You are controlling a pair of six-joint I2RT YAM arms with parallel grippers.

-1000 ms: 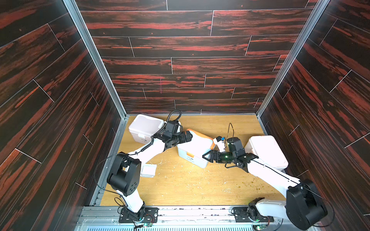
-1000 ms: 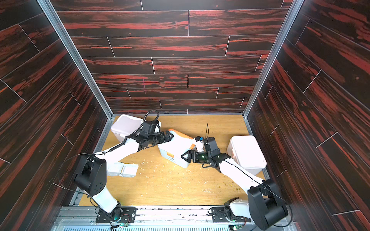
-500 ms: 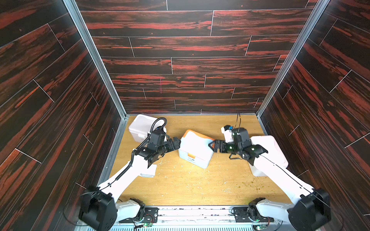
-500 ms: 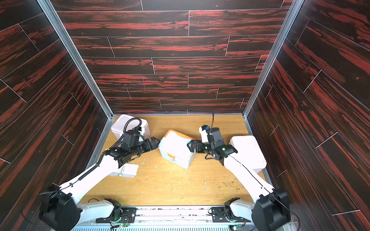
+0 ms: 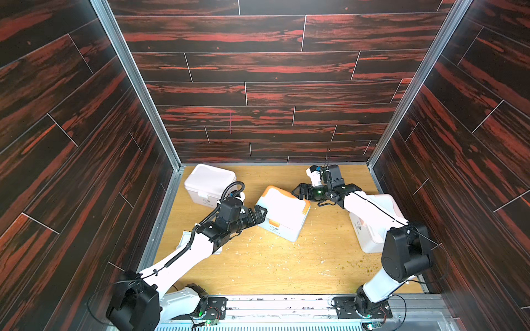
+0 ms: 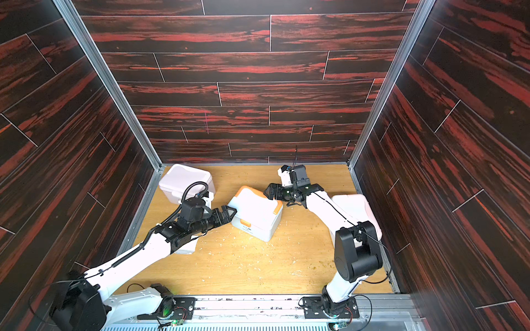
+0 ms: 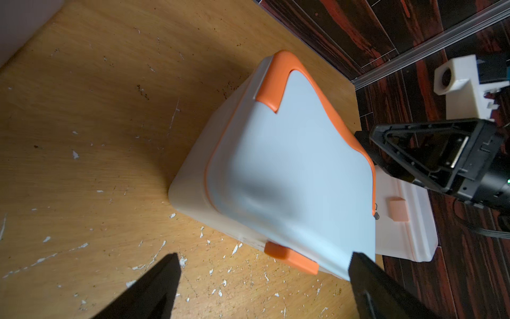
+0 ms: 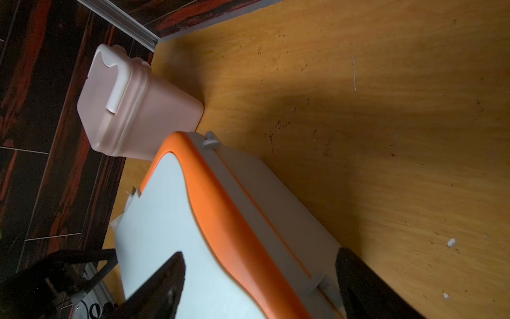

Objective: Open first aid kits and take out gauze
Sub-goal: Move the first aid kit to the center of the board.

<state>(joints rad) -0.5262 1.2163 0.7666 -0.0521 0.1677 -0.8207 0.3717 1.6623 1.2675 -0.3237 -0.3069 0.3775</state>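
what looks like gauze (image 5: pixel 183 242) lies behind the fingers, under the left forearm. the left gripper (image 7: pixel 265 255) is spread wide and holds nothing, with the orange latch (image 7: pixel 289 259) just between its fingers. hook one fingertip under it and lift, without squeezing the shut kit (image 5: pixel 282 213). past the lid, the right gripper (image 8: pixel 259 252), also wide, straddles the hinge edge. press down there so the kit won't slide.

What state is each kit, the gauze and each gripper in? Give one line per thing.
orange-trimmed kit: lid shut, latch down.
pinkish kit: lid shut.
white kit: lid shut, partly behind right arm.
gauze: out on the table, partly under left arm.
left gripper: open, straddling the orange-trimmed kit's latch side.
right gripper: open, straddling its hinge side.
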